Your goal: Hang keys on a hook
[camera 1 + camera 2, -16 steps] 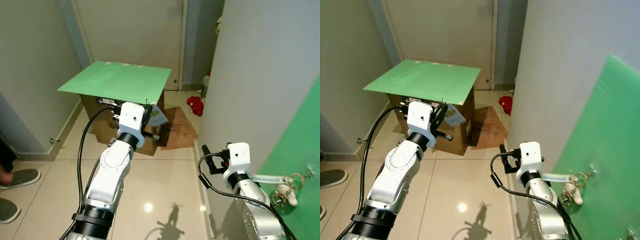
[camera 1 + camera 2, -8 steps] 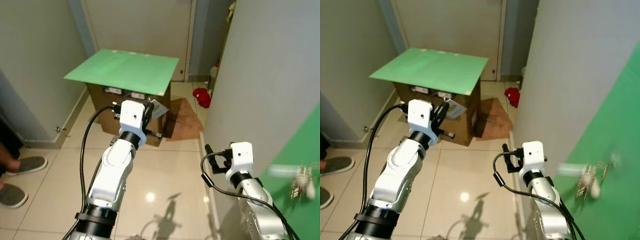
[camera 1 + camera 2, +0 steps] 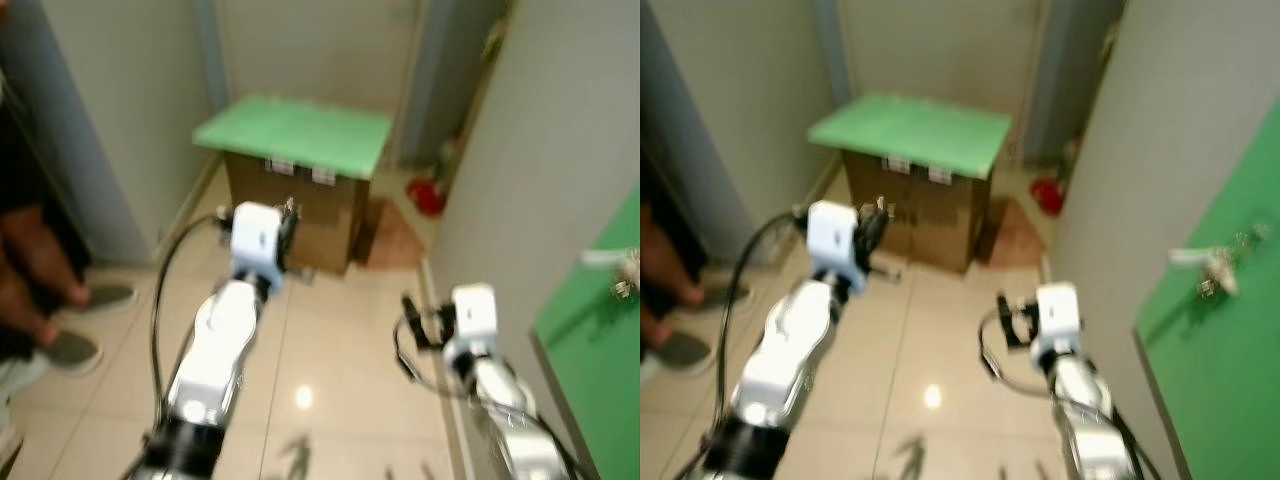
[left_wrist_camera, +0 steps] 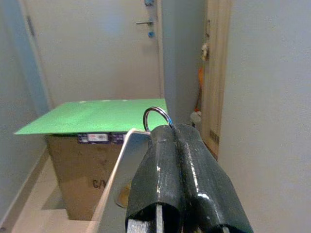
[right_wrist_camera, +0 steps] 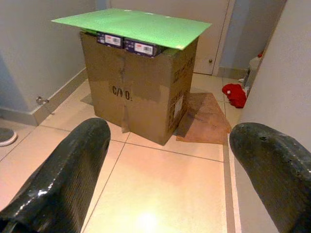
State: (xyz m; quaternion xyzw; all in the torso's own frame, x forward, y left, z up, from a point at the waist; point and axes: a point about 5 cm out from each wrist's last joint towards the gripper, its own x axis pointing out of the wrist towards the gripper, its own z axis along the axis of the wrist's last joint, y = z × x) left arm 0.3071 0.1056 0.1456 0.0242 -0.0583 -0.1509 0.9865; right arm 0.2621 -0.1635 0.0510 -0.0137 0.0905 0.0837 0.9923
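Since a second ago the head camera has swung left and pulled back: the cardboard box (image 3: 925, 215) with its green sheet (image 3: 295, 133) now sits further off, a person's feet and legs (image 3: 40, 290) have come into the left edge, and both eye views are blurred by the motion. One set of keys (image 3: 1215, 270) already hangs high on the green board (image 3: 1230, 330) on the right-hand wall, with a pale tag sticking out beside it.

In its wrist view the left gripper (image 4: 181, 145) has its two black fingers pressed together, pinching a metal key ring (image 4: 156, 116) with a pale flat tag (image 4: 121, 179) hanging alongside. The arm is held forward, pointing toward the box and the door behind. The right gripper (image 5: 170, 174) has its fingers spread wide with nothing between them, aimed at the floor before the box.

By my reading the step in hand is carrying: the robot is turning with the ring in its left grip. Next it would need to face the green board and bring the ring's loop up to a free hook, which I cannot make out in this blur
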